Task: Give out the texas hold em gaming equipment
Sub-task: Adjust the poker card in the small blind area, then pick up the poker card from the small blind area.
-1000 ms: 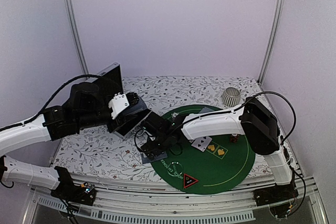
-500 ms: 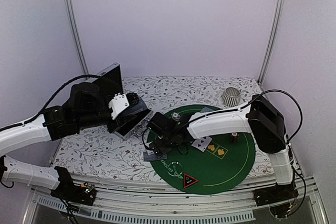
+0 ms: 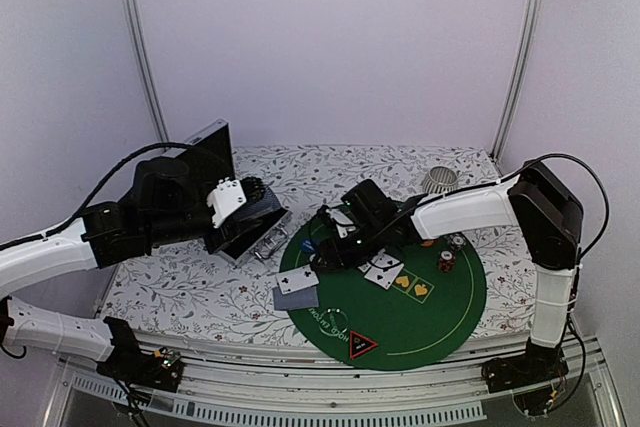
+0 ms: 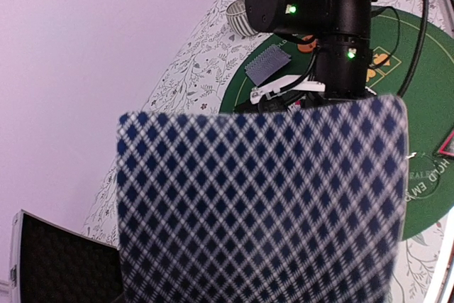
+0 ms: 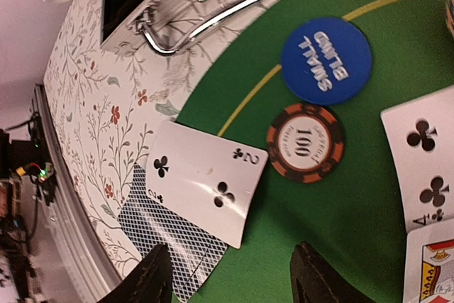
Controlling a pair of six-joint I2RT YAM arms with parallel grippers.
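Observation:
My left gripper [image 3: 255,212] hovers by the open case, shut on grey-blue-backed playing cards [image 4: 262,204] whose diamond back fills the left wrist view and hides the fingers. My right gripper [image 5: 230,282] is open and empty above the left part of the green mat [image 3: 440,312], also seen from above [image 3: 338,240]. Just below it a face-up two of clubs [image 5: 206,182] lies partly over a face-down card [image 5: 170,239] at the mat's left edge. An orange-striped 100 chip [image 5: 305,150] and a blue "small blind" disc [image 5: 326,51] lie beside them. The black red-edged triangle [image 3: 362,344] lies at the mat's near edge.
The aluminium case [image 3: 210,159] stands open at the left, its handle [image 5: 202,5] near the mat. More face-up cards [image 3: 383,269] and small chip stacks [image 3: 447,262] sit mid-mat and to the right. The ribbed cup [image 3: 438,179] stands at the back right. A face-down card [image 4: 268,65] lies on the far mat.
My right gripper has pulled back up and to the right from the mat's left edge. The two of clubs now lies face up over the face-down card there. The left arm has not moved.

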